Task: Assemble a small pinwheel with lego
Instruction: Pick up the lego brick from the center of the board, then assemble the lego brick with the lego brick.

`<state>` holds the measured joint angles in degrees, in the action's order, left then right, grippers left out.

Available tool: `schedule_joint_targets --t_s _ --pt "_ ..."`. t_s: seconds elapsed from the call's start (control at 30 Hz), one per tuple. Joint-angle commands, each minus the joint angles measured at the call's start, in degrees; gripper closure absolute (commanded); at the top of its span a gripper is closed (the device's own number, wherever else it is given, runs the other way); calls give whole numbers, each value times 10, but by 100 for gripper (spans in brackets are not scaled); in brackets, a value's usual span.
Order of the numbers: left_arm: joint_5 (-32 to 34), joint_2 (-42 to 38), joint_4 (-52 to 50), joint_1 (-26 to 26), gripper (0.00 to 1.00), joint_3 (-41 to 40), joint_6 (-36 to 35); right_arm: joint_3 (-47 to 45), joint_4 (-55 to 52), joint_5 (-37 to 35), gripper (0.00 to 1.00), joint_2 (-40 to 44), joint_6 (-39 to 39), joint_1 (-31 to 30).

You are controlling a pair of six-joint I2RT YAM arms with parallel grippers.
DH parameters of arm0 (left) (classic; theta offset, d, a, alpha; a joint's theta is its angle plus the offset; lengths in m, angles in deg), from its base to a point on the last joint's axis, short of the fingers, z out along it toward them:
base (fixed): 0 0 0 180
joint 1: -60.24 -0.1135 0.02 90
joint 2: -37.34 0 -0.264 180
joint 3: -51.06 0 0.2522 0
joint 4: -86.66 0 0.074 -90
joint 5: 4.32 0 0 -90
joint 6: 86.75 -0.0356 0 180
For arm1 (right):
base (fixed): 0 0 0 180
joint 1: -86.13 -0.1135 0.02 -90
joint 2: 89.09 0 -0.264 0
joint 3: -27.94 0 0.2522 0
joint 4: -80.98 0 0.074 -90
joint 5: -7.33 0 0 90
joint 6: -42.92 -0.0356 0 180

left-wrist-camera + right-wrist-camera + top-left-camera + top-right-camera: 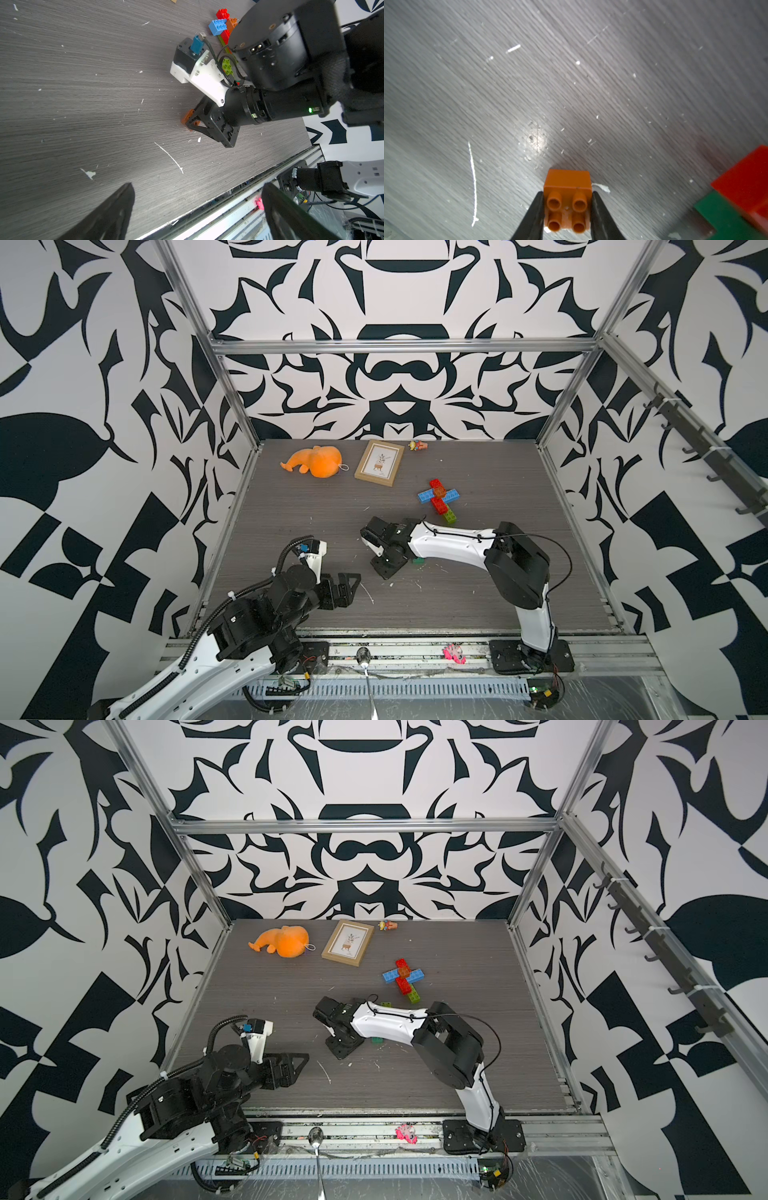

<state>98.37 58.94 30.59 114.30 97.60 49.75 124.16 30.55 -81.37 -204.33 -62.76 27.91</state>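
The right gripper (567, 194) has its two black fingers pressed against opposite sides of a small orange-brown brick (568, 182). The brick's studs face the wrist camera, and the jaws stand only as far apart as the brick is wide. To my eye this is the pickup step, though I cannot tell whether the brick is clear of the table (291, 522).

The brick sits on the near side of the brick cross (439, 499), towards the robot's base and somewhat to its left, well apart from it. The cross has blue, red and lime arms, with an orange-brown square at its middle. Next, I'd say, comes a lift and a carry over to the separate red and green bricks, with the studs lined up square before pressing down.

The left gripper (197, 187) hangs wide open and empty, farther from the cross than the right one.

In both top views the right arm covers the held brick entirely. A red brick (745, 182) over a dark green brick (716, 214) is cut off at the wrist view's edge, so how they join is unclear.
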Motion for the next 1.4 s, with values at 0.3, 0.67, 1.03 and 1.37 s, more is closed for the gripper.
schedule_joint_targets --t_s 0.3,0.67,1.03,1.37 --pt "-53 111 163 -2 0 42 -131 -4 -14 -30 76 143 -27 20" --pt "-134 300 559 -1 0 -47 -319 -82 -31 -26 80 251 -97 161" --pt "-156 347 611 -45 0 -116 -276 -94 -5 -50 84 204 -150 171" --pt "-144 331 603 -48 0 -122 -282 -98 2 -60 87 173 -180 168"
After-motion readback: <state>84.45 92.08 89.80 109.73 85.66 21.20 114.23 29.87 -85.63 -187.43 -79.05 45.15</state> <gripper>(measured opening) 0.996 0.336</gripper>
